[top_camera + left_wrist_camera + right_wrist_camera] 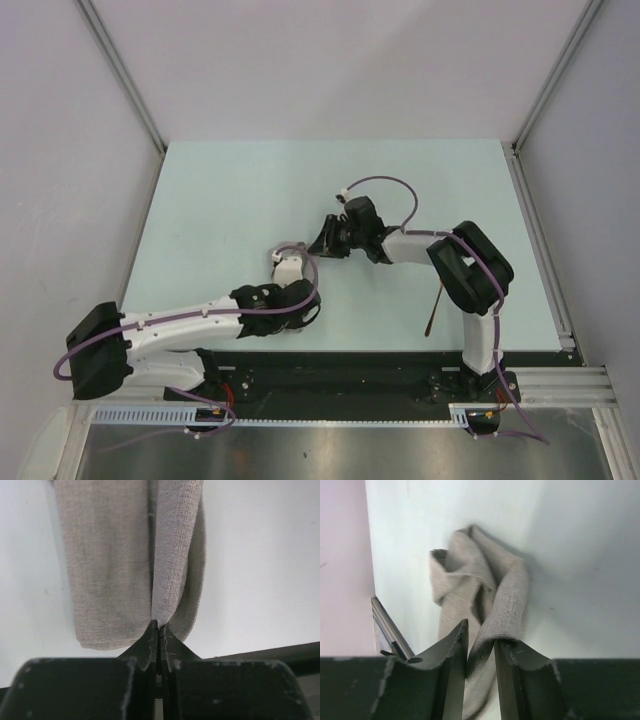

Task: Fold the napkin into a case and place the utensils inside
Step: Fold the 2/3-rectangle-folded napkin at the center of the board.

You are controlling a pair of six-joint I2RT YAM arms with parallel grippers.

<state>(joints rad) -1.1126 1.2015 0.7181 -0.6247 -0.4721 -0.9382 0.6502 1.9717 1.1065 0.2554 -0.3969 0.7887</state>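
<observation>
Left tool [156,626] is pinching the napkin [115,555] by an edge, right tool [481,636] clamping its bunched folds. Open counter [220,200] is stretching around both; a copper utensil [434,310] is lying well apart.

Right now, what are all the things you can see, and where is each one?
napkin: one, grey-beige, bunched up over the table, held by both grippers
utensil: one showing, copper-brown, lying on the table beside the right arm
table: one, pale green, under everything
arms: two, black and white, reaching in from the near edge
left gripper: one, black, shut on the napkin
right gripper: one, black, closed around the napkin
</observation>
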